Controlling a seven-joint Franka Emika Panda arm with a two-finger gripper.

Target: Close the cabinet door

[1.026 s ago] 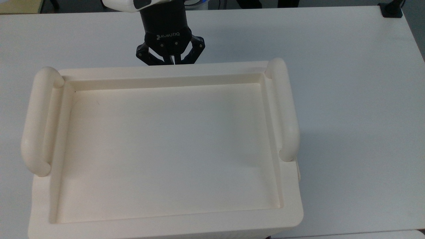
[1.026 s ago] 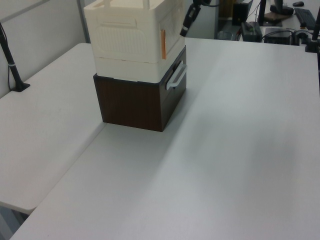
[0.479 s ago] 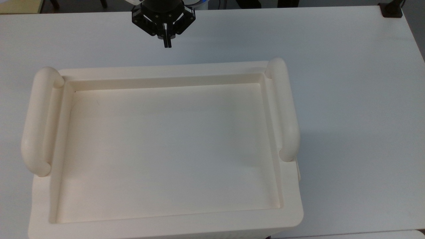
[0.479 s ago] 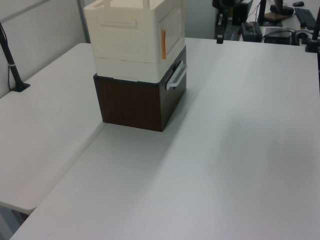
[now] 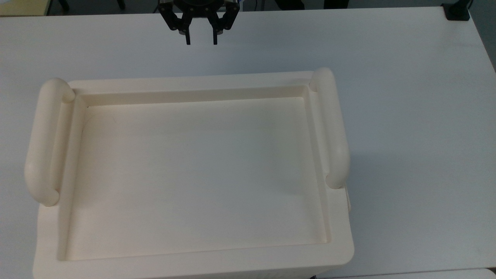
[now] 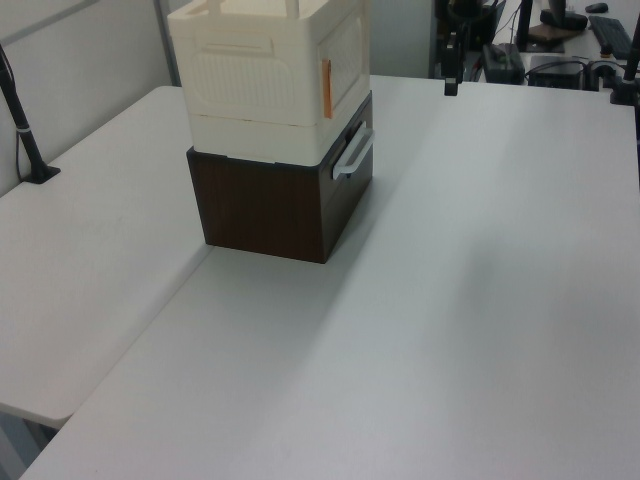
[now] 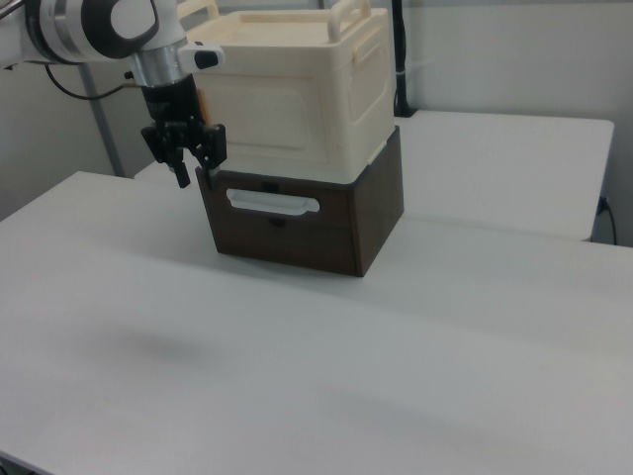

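The black two-finger gripper [image 5: 201,40] hangs with its fingers spread and empty off the large cream-white plastic cabinet [image 5: 193,170], which sits on a dark brown drawer box [image 7: 307,223]. The thin cream door panel [image 7: 277,124] stands flush with its front, facing the gripper. No lettering is legible.

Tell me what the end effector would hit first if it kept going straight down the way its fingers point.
Probably the white table. The open end effector points downward in the right view, clear of the cabinet, with bare tabletop below it; depth is hard to judge.
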